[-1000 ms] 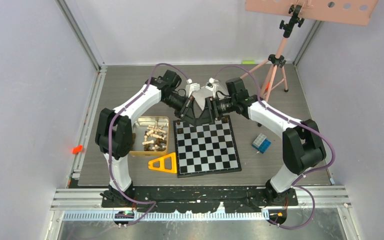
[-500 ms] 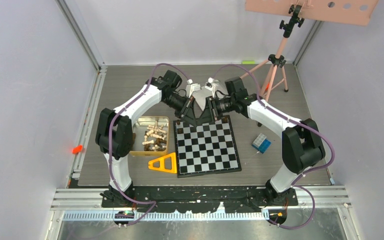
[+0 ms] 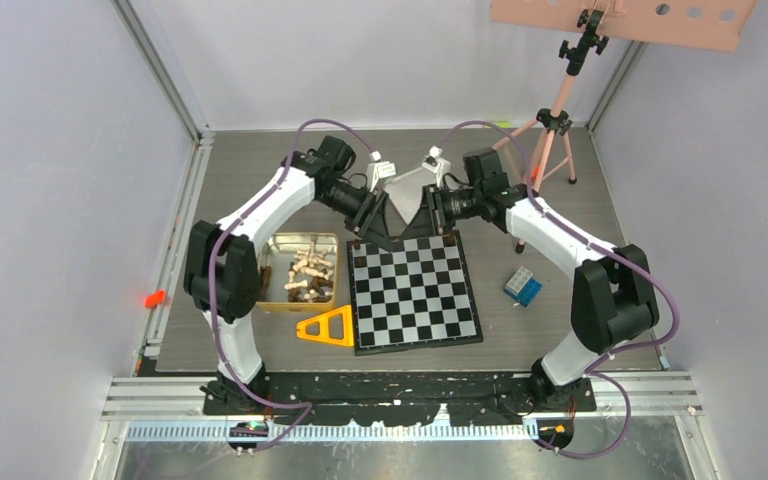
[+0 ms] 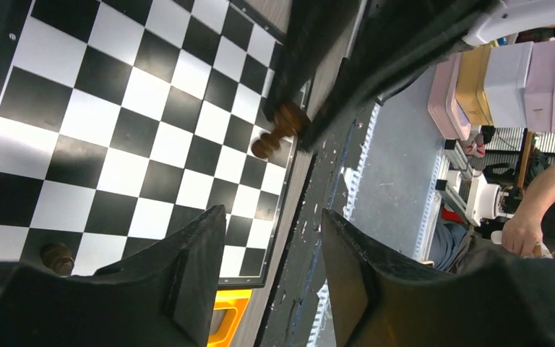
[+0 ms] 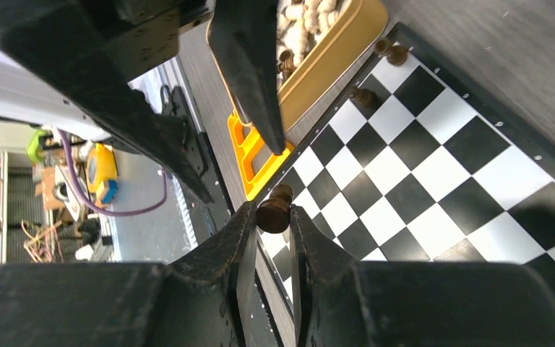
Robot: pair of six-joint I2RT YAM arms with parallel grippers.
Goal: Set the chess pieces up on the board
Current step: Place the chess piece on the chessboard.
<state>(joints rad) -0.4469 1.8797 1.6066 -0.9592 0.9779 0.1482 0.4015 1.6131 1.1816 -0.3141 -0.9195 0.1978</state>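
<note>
The left end effector [image 4: 273, 214] hangs with its jaws spread wide and empty above the far edge of the board [image 4: 108, 137]. The gold tin [image 5: 336, 54] of loose chess pieces [image 3: 307, 268] sits on the bench [image 3: 240, 180] to its left, nearer the arm bases. Close on its right, the right end effector [image 5: 272, 210] is pinched tight on a dark brown pawn [image 5: 274, 214], held in the air over the board, and a few dark pieces [image 5: 363, 96] stand along the board's far edge row beneath.

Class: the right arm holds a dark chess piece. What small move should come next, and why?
Probably lower the right arm toward a free far-row square: its jaws are shut on the dark piece, clear of the board, where other dark pieces stand.
</note>
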